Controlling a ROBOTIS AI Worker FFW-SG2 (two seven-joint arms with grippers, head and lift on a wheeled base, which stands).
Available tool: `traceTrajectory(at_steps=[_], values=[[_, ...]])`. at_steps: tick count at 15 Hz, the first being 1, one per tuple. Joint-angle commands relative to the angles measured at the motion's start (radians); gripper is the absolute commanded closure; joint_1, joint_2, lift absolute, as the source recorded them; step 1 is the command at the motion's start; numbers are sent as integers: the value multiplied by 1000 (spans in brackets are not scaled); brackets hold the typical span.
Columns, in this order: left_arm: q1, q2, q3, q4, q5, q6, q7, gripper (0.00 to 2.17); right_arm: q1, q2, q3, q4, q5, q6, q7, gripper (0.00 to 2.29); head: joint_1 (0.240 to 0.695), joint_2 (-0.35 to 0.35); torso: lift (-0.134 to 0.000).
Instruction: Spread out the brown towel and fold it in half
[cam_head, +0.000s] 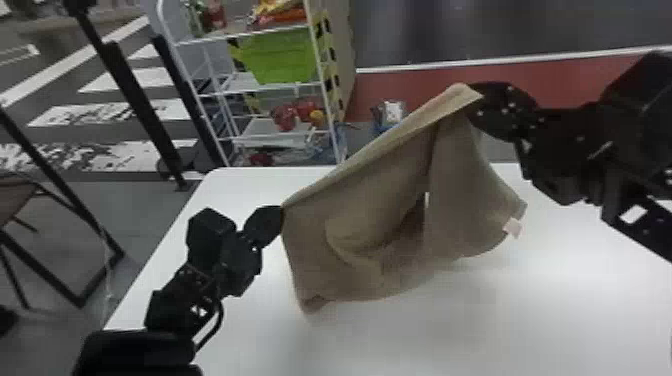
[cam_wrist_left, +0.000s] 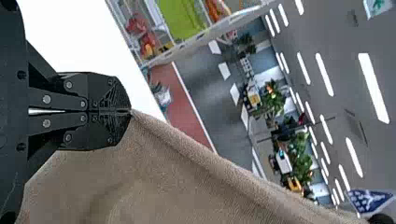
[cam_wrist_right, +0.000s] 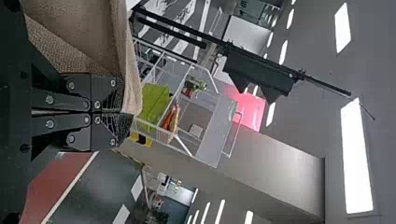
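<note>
The towel (cam_head: 307, 240) hangs between the two grippers over the table (cam_head: 350, 345), one upper corner at each. Its top edge runs on a slant, from the left gripper (cam_head: 281, 211) up to the right gripper (cam_head: 472, 97), which is higher and farther from the robot.

In the left wrist view, the left gripper (cam_wrist_left: 130, 111) has its fingers pressed together, with a corner of the towel pinched at the very tips. From that pinch the cloth drops away, its edge drawn fairly straight toward the other arm.

In the right wrist view, the right gripper (cam_wrist_right: 125, 113) is also closed, nipping the towel at its fingertips. The cloth folds over beside one finger there and hangs down in a thick drape.

Below the top edge the towel is loose: a deep sag curves across its middle, and a narrow slit between folds lets the white of the table through. A pale tag (cam_head: 512, 227) sticks out on the right side, near the hem. The lower left corner hangs below the left gripper, slightly curled. Whether the hem touches the table I cannot tell.

Beyond the table stands a white rack (cam_head: 240, 35) with a green bin (cam_head: 285, 55) on it.
</note>
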Motion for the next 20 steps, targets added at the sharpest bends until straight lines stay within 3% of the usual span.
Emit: traceTrajectory(at_steps=[1, 4, 6, 9, 11, 14, 15, 16, 17, 18, 20], values=[[-47, -4, 59, -89, 6, 84, 0, 2138, 6, 1, -41, -4, 3, 2, 7, 2010, 613, 281, -134], [-130, -4, 43, -129, -15, 140, 3, 2138, -23, 1, -83, 16, 29, -1, 7, 2013, 573, 294, -134], [-231, -4, -23, -115, -103, 146, 6, 2138, -75, 1, -104, 87, 59, 2, 7, 2013, 527, 273, -134], [-368, -4, -89, -17, -182, 192, 26, 2138, -209, 1, -138, 231, 92, -13, 9, 2013, 469, 208, -134], [-368, -4, -90, -10, -181, 189, 27, 2138, -216, 1, -164, 240, 100, -31, 35, 2010, 442, 181, -134], [-268, -4, -53, -46, -118, 155, 18, 2091, -112, -8, -173, 142, 100, -145, 75, 2013, 433, 166, -134], [-237, -4, -44, -58, -67, 140, 1, 1784, -103, -8, -173, 122, 103, -160, 76, 2013, 451, 176, -134], [-206, -4, -43, -76, -38, 143, -57, 1339, -104, -6, -163, 108, 111, -154, 76, 2013, 459, 180, -134], [-159, -4, -44, -107, -7, 149, -148, 643, -114, -6, -149, 91, 126, -123, 76, 2013, 467, 181, -134], [-114, -4, -60, -129, 25, 177, -200, 370, -121, -2, -140, 88, 140, -111, 76, 2010, 474, 177, -134], [-47, -4, -113, -113, 9, 198, -229, 370, -126, 0, -124, 88, 144, -108, 76, 2013, 510, 144, -134]])
